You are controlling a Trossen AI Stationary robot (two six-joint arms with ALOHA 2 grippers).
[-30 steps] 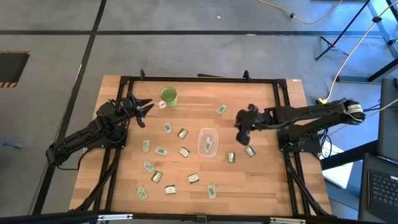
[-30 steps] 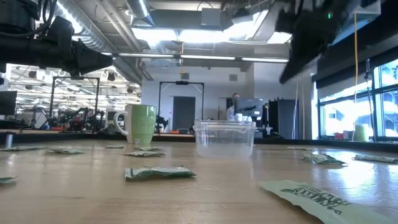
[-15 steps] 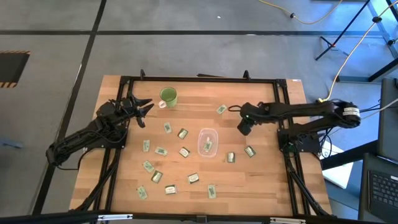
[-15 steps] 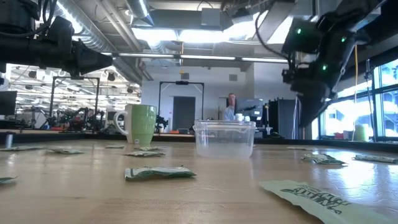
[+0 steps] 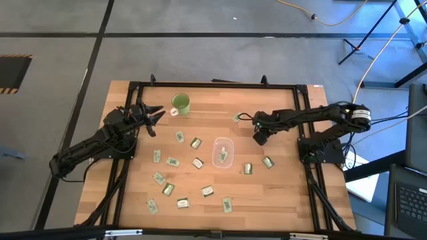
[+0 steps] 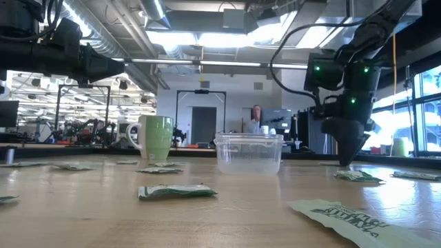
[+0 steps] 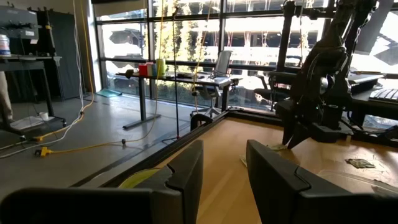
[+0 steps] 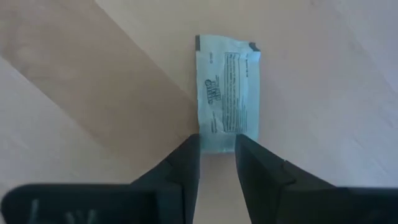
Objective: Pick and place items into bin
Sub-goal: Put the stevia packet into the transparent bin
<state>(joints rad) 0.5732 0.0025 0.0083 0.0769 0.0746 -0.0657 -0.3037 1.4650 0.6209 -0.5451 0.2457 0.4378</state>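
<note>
My right gripper (image 5: 259, 137) (image 6: 344, 162) points straight down, right of the clear bin (image 5: 222, 152) (image 6: 249, 153), with its tips at table height. Its fingers are open by a narrow gap (image 8: 217, 152) and stand at the near short end of a whitish-green packet (image 8: 227, 93). That packet lies flat on the wood and is hidden under the gripper in the high view. Other packets (image 5: 198, 162) (image 6: 176, 191) lie flat around the bin. My left gripper (image 5: 152, 115) (image 7: 224, 165) waits open by the green mug (image 5: 181, 103). My right gripper comes at the packet from above, its fingertips (image 8: 189, 149) at the packet's short end (image 8: 217, 144). Whether they touch it I cannot tell. The packet lies flat on the table.
The green mug (image 6: 156, 138) stands at the far left of the table. More packets lie right of the bin (image 5: 267, 162) (image 5: 247, 169) and one beyond it (image 5: 237, 117). A dark frame (image 5: 213, 85) runs round the tabletop. A person (image 6: 256, 117) stands far behind the table.
My right gripper has come down from high above the table to table height, shifting a little toward the far edge, and has turned until its fingers point straight down. The packets and the bin have stayed put.
</note>
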